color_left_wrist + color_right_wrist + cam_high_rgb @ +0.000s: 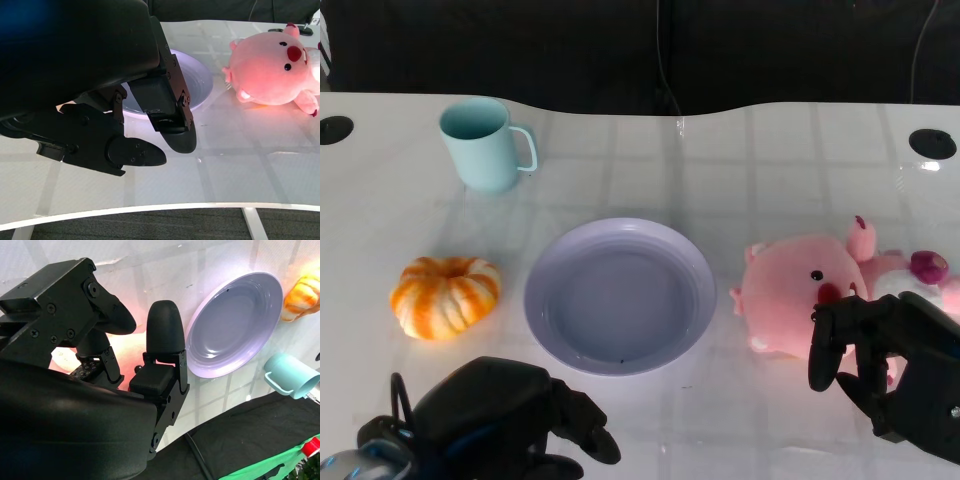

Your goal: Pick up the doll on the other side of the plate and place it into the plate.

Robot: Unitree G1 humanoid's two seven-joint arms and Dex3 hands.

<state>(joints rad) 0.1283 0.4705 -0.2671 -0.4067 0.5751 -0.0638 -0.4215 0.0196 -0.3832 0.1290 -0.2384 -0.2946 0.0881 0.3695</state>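
A pink plush pig doll (810, 290) lies on the white table to the right of the lavender plate (620, 296); the left wrist view shows the doll (272, 67) beyond the plate (202, 82). My right hand (885, 360) hovers at the doll's near right side, fingers apart and curled downward, holding nothing. In the right wrist view its fingers (162, 340) hang over the pink doll (127, 347), with the plate (235, 325) beyond. My left hand (510, 410) hovers low near the table's front edge, below the plate, fingers loosely apart and holding nothing.
An orange-and-white pumpkin toy (445, 295) sits left of the plate. A light teal mug (485, 145) stands at the back left. Black round holes (932, 143) mark the table's far corners. A dark backdrop lies behind the table's far edge.
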